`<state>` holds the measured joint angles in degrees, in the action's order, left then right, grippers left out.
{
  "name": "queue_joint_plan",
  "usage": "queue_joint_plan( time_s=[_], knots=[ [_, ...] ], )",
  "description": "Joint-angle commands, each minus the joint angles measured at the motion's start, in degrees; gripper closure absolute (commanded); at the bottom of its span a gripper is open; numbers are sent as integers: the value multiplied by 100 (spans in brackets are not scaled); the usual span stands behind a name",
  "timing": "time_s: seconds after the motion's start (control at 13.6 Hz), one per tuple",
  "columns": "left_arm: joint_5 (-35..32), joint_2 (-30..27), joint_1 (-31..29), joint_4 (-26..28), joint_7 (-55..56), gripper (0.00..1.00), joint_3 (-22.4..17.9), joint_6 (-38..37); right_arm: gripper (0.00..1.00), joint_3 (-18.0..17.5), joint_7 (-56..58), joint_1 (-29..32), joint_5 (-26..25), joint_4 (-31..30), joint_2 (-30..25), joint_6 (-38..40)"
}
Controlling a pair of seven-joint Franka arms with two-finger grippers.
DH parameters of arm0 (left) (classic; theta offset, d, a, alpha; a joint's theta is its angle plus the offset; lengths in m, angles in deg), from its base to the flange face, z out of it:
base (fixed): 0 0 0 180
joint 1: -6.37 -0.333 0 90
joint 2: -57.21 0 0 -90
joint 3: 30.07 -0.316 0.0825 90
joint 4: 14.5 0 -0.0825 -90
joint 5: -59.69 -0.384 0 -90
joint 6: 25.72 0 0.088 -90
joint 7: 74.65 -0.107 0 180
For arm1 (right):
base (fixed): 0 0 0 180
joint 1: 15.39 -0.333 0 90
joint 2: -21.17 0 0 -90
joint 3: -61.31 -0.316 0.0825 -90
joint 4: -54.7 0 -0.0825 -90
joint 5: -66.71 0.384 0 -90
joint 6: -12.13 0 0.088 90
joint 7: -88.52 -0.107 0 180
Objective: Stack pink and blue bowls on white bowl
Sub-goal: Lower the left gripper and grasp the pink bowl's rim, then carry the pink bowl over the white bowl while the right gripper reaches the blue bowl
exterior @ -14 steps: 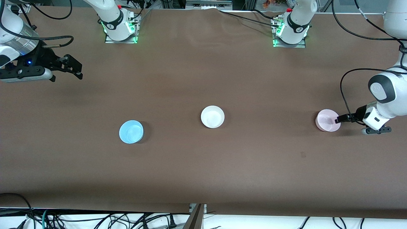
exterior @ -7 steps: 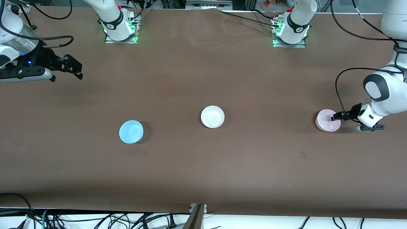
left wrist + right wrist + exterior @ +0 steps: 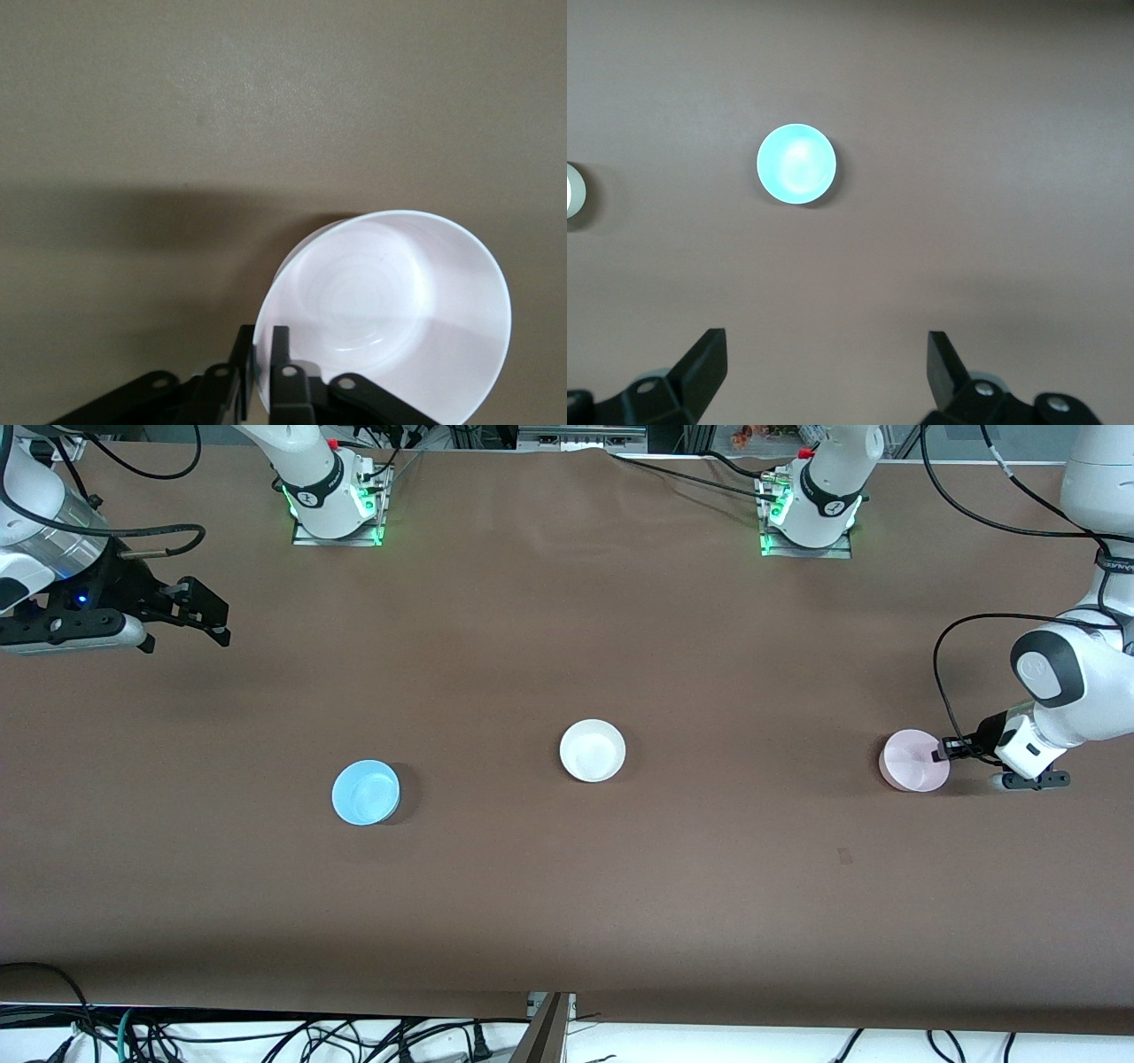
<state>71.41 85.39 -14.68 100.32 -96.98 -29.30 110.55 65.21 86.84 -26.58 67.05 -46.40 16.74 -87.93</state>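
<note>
The pink bowl (image 3: 911, 762) sits on the table toward the left arm's end. My left gripper (image 3: 940, 754) is low at its rim, shut on the rim, with one finger inside and one outside; in the left wrist view the pink bowl (image 3: 390, 310) looks near white and the left gripper (image 3: 262, 338) pinches its edge. The white bowl (image 3: 593, 750) stands at the table's middle. The blue bowl (image 3: 365, 792) stands toward the right arm's end, a little nearer the camera. My right gripper (image 3: 205, 615) waits, open and empty, high over that end; in its wrist view the right gripper (image 3: 827, 354) is apart from the blue bowl (image 3: 796, 164).
The brown table (image 3: 567, 903) carries only the three bowls. The arm bases (image 3: 335, 505) (image 3: 811, 514) stand along its farthest edge. Cables hang past the edge nearest the camera. The white bowl's edge (image 3: 571, 190) shows in the right wrist view.
My left gripper came in low over the pink bowl's rim and its fingers closed on it. The bowls and the right arm have not moved.
</note>
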Motion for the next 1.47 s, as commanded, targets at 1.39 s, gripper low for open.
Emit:
queue_joint_plan(
  time_s=[1.39],
  knots=[
    [418, 284, 3333, -1822, 3909, 100, 1232, -1190, 1, -109, 46, 21, 116, 354, 3429, -2357]
  ],
)
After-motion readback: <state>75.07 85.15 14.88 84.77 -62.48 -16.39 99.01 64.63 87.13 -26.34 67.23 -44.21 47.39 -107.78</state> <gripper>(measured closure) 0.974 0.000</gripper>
